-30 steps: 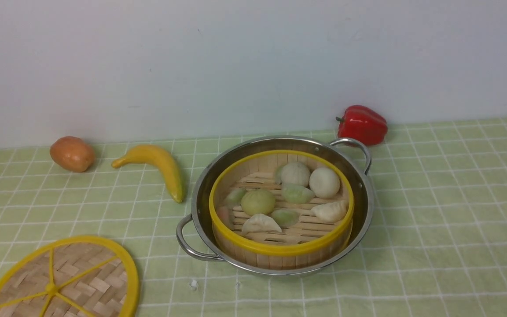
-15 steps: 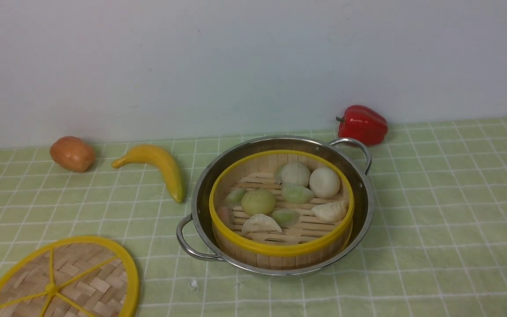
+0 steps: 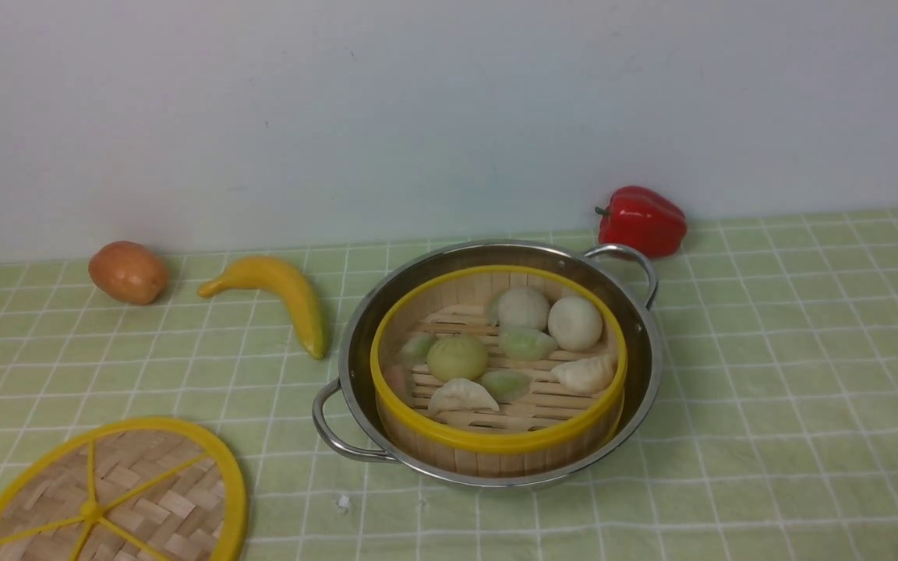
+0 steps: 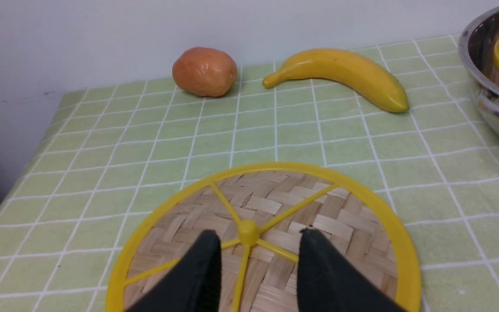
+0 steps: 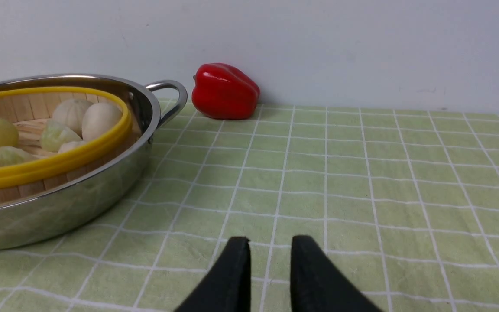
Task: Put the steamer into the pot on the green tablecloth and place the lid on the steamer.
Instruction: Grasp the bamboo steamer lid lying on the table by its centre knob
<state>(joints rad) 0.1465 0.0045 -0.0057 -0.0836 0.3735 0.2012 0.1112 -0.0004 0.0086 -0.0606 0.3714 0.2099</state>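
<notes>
In the front view, here's the bamboo steamer (image 3: 496,442), sitting inside the stainless-steel pot (image 3: 644,421) just right of the middle of the frame! Its yellow rim is in plain sight, uncovered, with toy buns and dumplings (image 3: 523,343) scattered over the slats. One looped handle points to the lower left, the other to the upper right, and near that one lies the red bell pepper (image 3: 641,222). Over at the lower left, the woven lid (image 3: 149,499) lies on the green checked tablecloth (image 3: 792,374), partly cut off by the frame. Upper left, it's the brownish-orange potato-like toy (image 3: 129,273), and to its right the yellow banana (image 3: 266,284).

Over to the left wrist view: the left gripper (image 4: 260,255) has its fingers spread, nothing between them, the lid filling the lower middle of the picture behind them. The potato-like toy and banana line up along the upper part, and the pot's edge, with a slice of steamer rim, peeks in at the upper right.

And the right wrist view! The right gripper (image 5: 271,255) is at the bottom, fingers apart and holding nothing, with tablecloth behind. The pot and steamer crowd the left side; the pepper sits at upper centre, beside a handle.
</notes>
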